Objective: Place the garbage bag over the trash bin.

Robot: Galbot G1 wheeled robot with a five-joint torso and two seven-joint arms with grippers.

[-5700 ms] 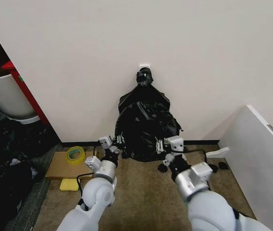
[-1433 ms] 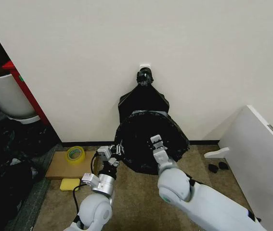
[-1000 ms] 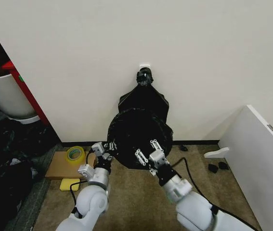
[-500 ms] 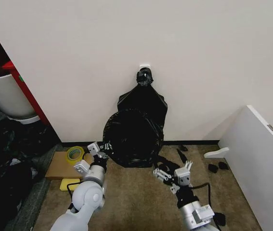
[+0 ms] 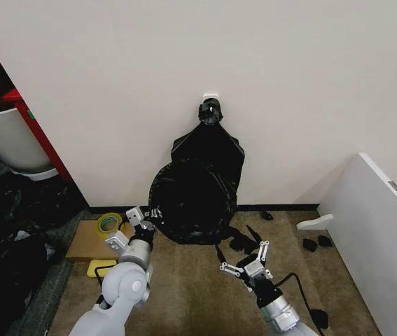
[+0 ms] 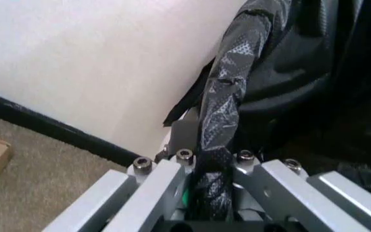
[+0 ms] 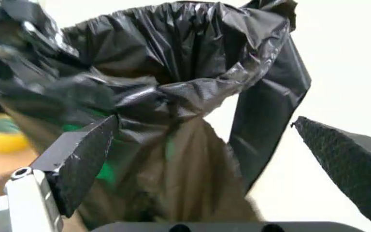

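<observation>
The garbage bag, glossy and crinkled, stands against the wall on the carpet, its round mouth held open. No trash bin can be made out under the black plastic. Above the bag, a flat smooth black bundle with a knotted top hangs against the wall; where it ends and the bag begins is hard to tell in the head view.

The left end effector is at the bag's lower left edge, well above the carpet. In the left wrist view its fingers are pressed together on a twisted rope of the bag's plastic, which runs up between them toward the wall.

The right end effector sits lower and nearer the robot, apart from the bag, with its fingers spread wide and nothing between them. In the right wrist view the two dark pads frame the bunched mouth of the bag without touching it.

A roll of yellow tape lies on a flat cardboard piece left of the bag.
</observation>
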